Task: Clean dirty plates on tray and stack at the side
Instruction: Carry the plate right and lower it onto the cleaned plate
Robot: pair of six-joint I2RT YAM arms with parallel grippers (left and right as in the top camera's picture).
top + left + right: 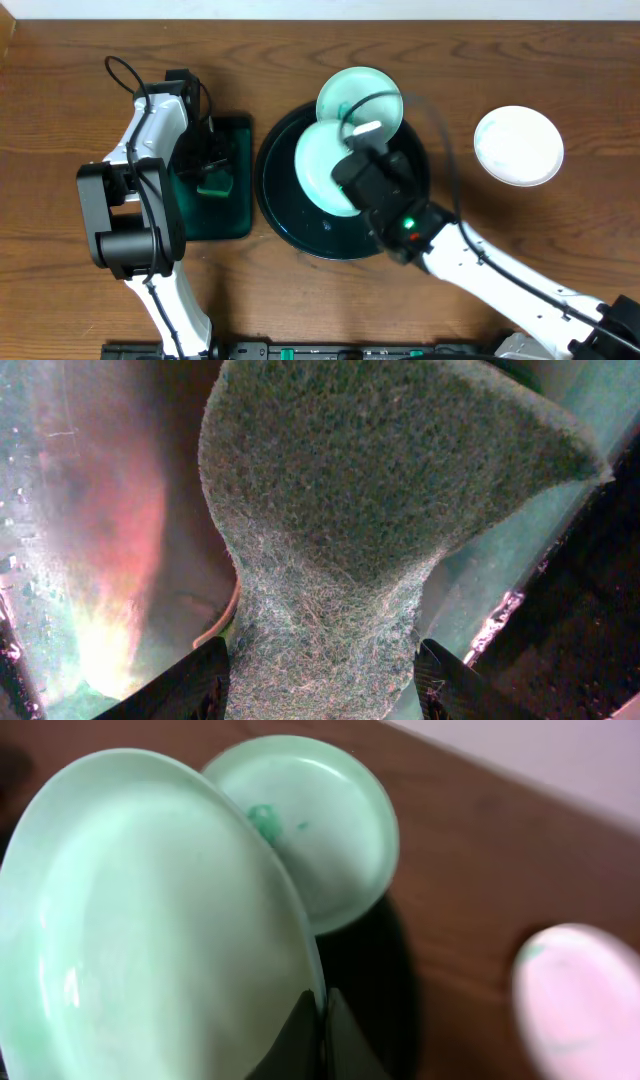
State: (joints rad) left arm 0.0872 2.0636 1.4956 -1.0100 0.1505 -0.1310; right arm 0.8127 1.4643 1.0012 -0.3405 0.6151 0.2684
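Note:
My right gripper (pixel 323 1010) is shut on the rim of a pale-aqua plate (pixel 150 920), which it holds tilted over the black round tray (pixel 275 210). From above, that plate (pixel 318 160) shows just left of the right gripper (pixel 350 168). A second plate (pixel 360 97) with a teal-green smear lies at the tray's far rim; it also appears in the right wrist view (pixel 320 820). A third, white plate (pixel 518 146) rests on the table at the right. My left gripper (pixel 322 680) is part open around the green sponge (pixel 380 480).
The left gripper (pixel 213 165) hangs over a rectangular dark green tray (pixel 235 215) left of the black tray, and the sponge (pixel 213 183) is above it. The tabletop is brown wood.

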